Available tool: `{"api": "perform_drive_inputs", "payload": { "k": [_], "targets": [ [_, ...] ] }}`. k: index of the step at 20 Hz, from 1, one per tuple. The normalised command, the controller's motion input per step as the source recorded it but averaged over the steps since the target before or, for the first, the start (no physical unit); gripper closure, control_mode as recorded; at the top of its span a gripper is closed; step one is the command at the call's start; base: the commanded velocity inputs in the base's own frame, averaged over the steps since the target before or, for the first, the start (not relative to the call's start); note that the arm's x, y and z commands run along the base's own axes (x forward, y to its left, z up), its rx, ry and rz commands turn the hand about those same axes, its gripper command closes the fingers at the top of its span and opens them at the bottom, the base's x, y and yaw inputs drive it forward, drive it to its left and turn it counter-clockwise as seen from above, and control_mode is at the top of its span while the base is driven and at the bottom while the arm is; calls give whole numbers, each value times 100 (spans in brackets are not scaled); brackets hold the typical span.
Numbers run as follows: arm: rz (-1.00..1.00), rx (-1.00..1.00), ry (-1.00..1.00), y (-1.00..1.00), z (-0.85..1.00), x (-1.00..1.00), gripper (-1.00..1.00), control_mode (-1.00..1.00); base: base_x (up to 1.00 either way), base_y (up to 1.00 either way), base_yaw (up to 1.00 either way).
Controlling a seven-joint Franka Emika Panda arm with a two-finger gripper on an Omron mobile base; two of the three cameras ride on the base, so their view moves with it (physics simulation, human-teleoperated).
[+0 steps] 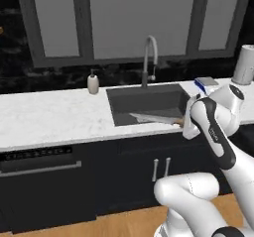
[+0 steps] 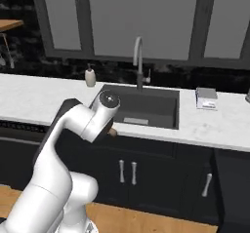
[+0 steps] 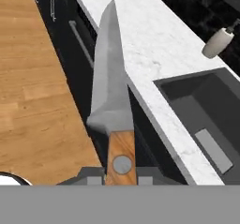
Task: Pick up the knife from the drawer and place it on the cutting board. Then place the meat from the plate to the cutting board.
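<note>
Here, the gripper (image 3: 121, 178) is clamped on the brown handle of the knife (image 3: 110, 87), holding it in the air by the counter's (image 1: 54, 117) front edge, its blade short of the sink (image 1: 149, 104).

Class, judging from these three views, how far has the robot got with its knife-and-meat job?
Done: the knife is out of the drawer, its brown handle clamped in the shut gripper. In hand: carrying it, blade level in front of the counter. Left: laying it on the cutting board, then moving the meat from plate to board.
</note>
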Motion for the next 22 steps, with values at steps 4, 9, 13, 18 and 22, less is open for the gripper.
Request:
{"api": "perform_drive_inputs", "payload": {
  "k": [4,9,13,18,22],
  "targets": [
    [0,0,0,0,0,0,100,100,-8,6,80],
    [0,0,0,0,0,0,100,100,-3,32,77],
    [0,0,0,0,0,0,100,100,8,92,43],
    [0,0,0,0,0,0,100,100,47,100,18],
    [0,0,0,0,0,0,100,100,62,100,9]
  ]
}}
